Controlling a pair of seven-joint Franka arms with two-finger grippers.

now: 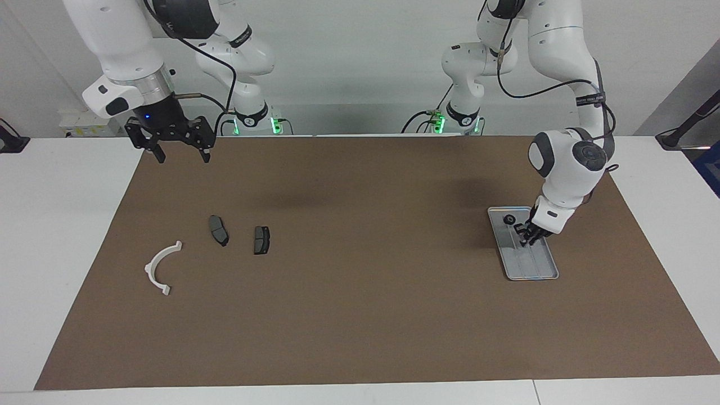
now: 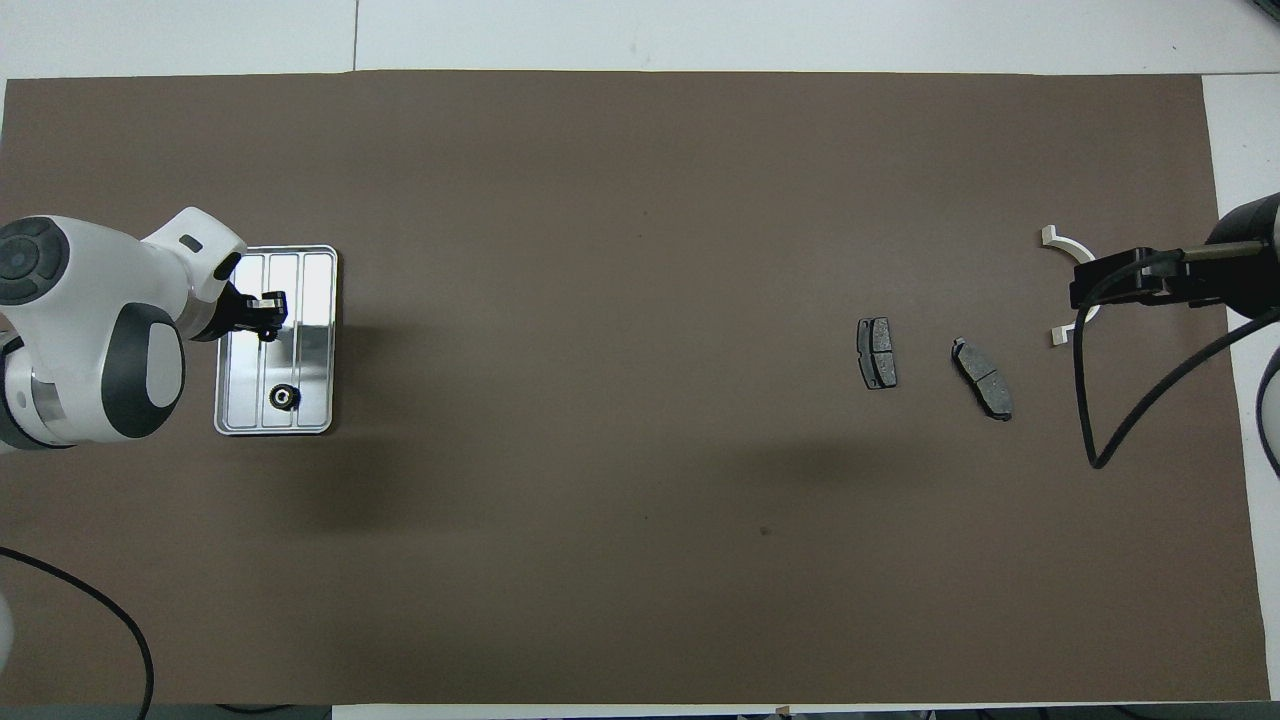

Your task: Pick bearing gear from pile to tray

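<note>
The silver ribbed tray (image 1: 535, 269) (image 2: 312, 300) lies on the brown mat toward the left arm's end. A small black bearing gear (image 1: 509, 219) (image 2: 284, 398) sits in the tray's end nearer the robots. My left gripper (image 1: 526, 241) (image 2: 267, 312) hangs low over the tray's middle, shut; whether a small piece sits between its tips does not show. The pile lies toward the right arm's end: a white curved arc (image 1: 162, 268) (image 2: 1060, 240) and two dark brake pads (image 1: 219, 230) (image 1: 261, 239). My right gripper (image 1: 180, 156) (image 2: 1082, 290) waits open in the air, with nothing between its fingers.
The brown mat (image 1: 360, 315) covers most of the white table. A black cable (image 2: 1110, 420) hangs from the right arm over the mat near the pile. The two pads (image 2: 877, 352) (image 2: 983, 378) lie side by side, apart from each other.
</note>
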